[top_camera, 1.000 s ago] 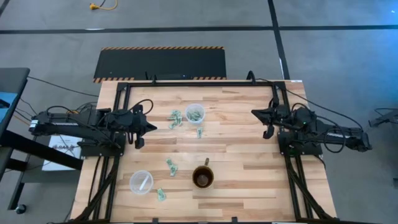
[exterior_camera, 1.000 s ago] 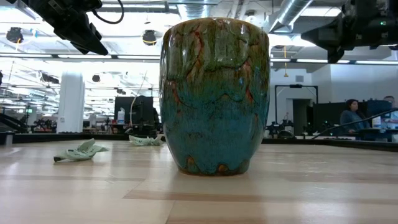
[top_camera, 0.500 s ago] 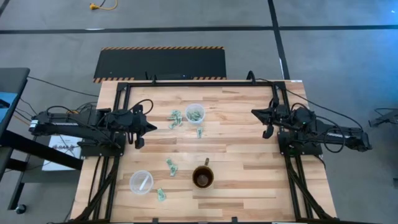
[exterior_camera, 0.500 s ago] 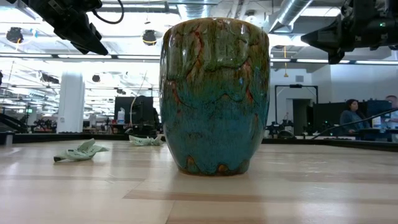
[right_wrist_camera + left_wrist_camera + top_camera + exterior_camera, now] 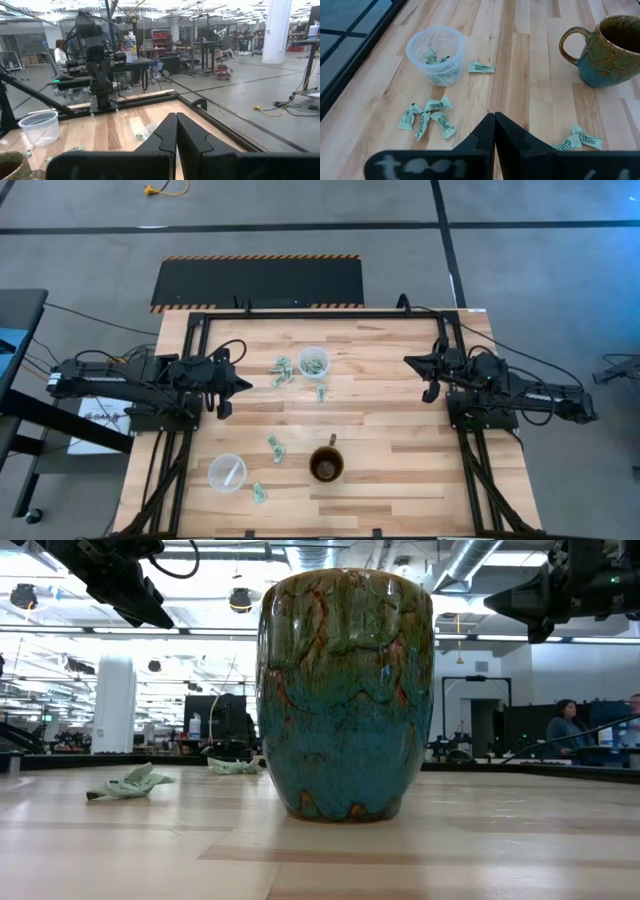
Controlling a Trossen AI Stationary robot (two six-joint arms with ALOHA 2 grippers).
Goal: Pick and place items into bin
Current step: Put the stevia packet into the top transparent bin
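Several small pale green-and-white wrapper items lie on the wooden table. A cluster (image 5: 282,370) (image 5: 425,117) and a single one (image 5: 321,392) (image 5: 480,67) lie beside a clear plastic bin (image 5: 313,361) (image 5: 435,52) that holds a few more. Others (image 5: 273,445) (image 5: 577,140) lie near the mug and at the near edge (image 5: 259,493). My left gripper (image 5: 244,384) (image 5: 494,117) hovers shut at the table's left, tilted down toward the cluster. My right gripper (image 5: 410,361) (image 5: 176,117) hovers shut and level at the right.
A brown-and-teal glazed mug (image 5: 327,465) (image 5: 345,690) stands near the table's front middle and fills the low view. A second clear cup (image 5: 227,472) (image 5: 40,127) stands front left. A black frame (image 5: 320,313) runs around the table's far edge and sides.
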